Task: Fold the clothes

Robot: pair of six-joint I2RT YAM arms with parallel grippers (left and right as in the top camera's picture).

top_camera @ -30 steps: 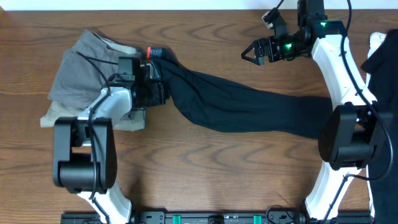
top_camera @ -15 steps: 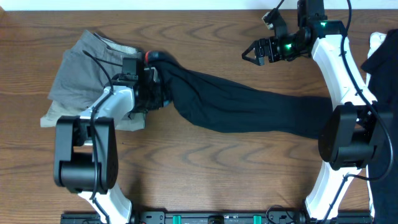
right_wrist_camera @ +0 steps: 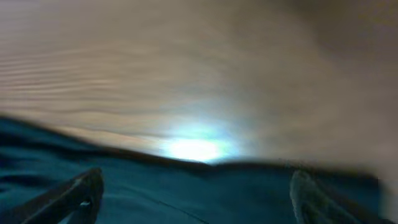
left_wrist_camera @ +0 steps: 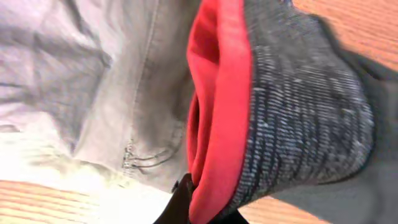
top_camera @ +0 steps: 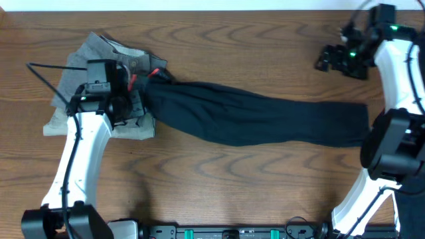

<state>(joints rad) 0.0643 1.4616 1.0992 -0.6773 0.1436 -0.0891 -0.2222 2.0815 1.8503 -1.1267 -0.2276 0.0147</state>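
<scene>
The clothes, long dark trousers (top_camera: 265, 123), lie stretched left to right across the wooden table. Their mottled grey waistband (left_wrist_camera: 305, 118) with a coral-red edge (left_wrist_camera: 217, 106) fills the left wrist view. My left gripper (top_camera: 135, 89) is shut on that waistband at the trousers' left end, over the grey shorts; its dark fingertips (left_wrist_camera: 183, 202) pinch the red edge from below. My right gripper (top_camera: 322, 61) hangs open above bare wood, beyond the far right leg end. In the blurred right wrist view its fingers (right_wrist_camera: 84, 193) stand wide apart above dark cloth (right_wrist_camera: 199, 193).
Grey button-front shorts (top_camera: 86, 66) lie crumpled at the far left, on a pale cloth (top_camera: 56, 126); their seam shows in the left wrist view (left_wrist_camera: 93, 81). The table's back edge (top_camera: 199, 8) runs along the top.
My left gripper shut on the waistband and pulled it left over the shorts, drawing the trousers straighter. My right arm swung to the right, towards the table's far right corner.
</scene>
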